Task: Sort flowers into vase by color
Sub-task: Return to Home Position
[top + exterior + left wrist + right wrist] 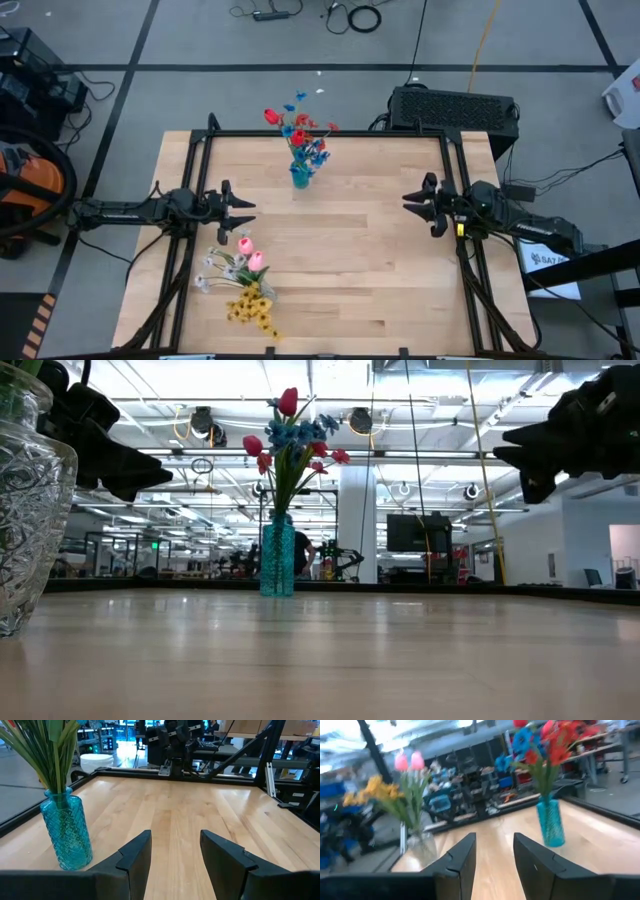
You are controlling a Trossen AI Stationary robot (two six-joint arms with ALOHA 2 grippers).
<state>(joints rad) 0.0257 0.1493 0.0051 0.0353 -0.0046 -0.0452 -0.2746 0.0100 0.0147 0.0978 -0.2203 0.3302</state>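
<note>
- The left hand (248, 210) hangs over the left side of the counter (350, 280). Its fingers are spread apart and hold nothing.
- The right hand (418, 212) hangs over the right side. Its fingers are spread too, with nothing in them.
- The red and blue flowers (300, 130) stand in the blue vase (300, 178) at the far middle edge.
- The pink flowers (250, 252), yellow flowers (253, 310) and white flowers (215, 268) stand in the clear vase (25, 510), close to the left hand.
</note>
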